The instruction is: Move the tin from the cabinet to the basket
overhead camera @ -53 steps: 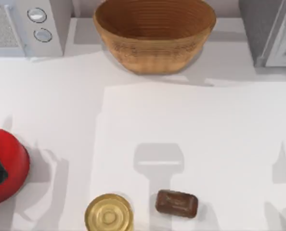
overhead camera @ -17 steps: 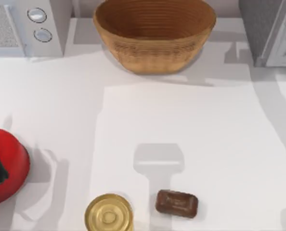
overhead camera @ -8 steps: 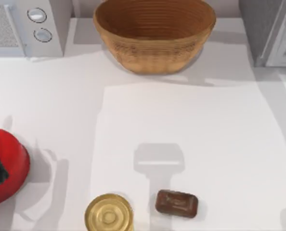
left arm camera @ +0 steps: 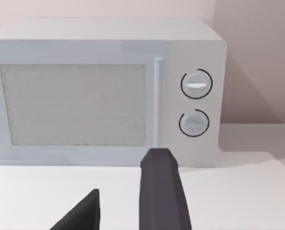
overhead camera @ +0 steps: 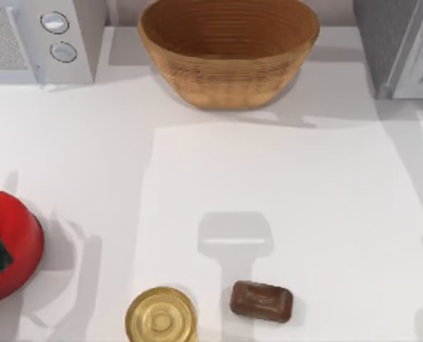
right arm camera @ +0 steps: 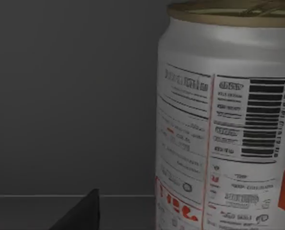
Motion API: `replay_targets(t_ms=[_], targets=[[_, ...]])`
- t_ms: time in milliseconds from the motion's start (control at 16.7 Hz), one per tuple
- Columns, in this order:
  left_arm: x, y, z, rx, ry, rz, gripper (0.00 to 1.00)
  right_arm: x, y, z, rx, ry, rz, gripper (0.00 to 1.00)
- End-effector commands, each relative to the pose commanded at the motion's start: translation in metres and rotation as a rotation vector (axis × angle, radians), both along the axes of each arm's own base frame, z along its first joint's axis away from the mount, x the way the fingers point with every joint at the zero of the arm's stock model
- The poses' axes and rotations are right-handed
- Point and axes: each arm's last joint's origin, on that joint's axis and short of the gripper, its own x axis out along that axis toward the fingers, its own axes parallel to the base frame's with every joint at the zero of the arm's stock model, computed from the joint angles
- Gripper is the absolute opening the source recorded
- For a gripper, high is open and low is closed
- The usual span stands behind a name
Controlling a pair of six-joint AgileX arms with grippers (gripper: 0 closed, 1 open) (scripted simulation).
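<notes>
White counter (overhead camera: 283,206), seen from above: basket (overhead camera: 229,50) at the middle of the back edge, cabinet (overhead camera: 400,46) in the back right corner, microwave (overhead camera: 40,39) in the back left corner. Along the front edge sit a gold round tin (overhead camera: 161,315) and, just beside it, a brown block (overhead camera: 261,301). A red pot (overhead camera: 8,249) sits at the left edge.

Tin (right arm camera: 229,120): upright inside the dim cabinet, long axis vertical, print and barcode facing the right wrist camera, very close. It stands to one side of the right gripper's line of approach rather than dead ahead. One dark fingertip (right arm camera: 82,213) of that gripper shows low in the right wrist view, apart from the tin; the second finger cannot be made out, so whether the right gripper is spread or closed cannot be told.

Left gripper (left arm camera: 121,201): parked facing the microwave front, one fingertip showing, a dark upright handle-like thing beside it hiding where the other would be.

Judgement: right arm is clearly the nearer one, already reaching at the cabinet. The coming move likely needs a sideways shift toward the tin so the fingers straddle its body before closing. Basket lies well apart from the cabinet, toward the left along the back edge.
</notes>
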Motion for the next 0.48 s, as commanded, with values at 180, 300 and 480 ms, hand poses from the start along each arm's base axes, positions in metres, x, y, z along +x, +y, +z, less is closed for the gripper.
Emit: replay_targets(t_ms=[180,300,480], targets=[[0.0,0.0,0.0,0.0,0.0,0.0,1.0,0.019,0.0,0.002,0.0,-0.002,-0.001,1.0],[0.0,0.0,0.0,0.0,0.0,0.0,1.0,0.034,-0.001,0.002,0.0,-0.001,-0.001,1.0],[0.0,0.0,0.0,0.0,0.0,0.0,1.0,0.05,-0.002,0.0,0.0,-0.002,-0.001,1.0]])
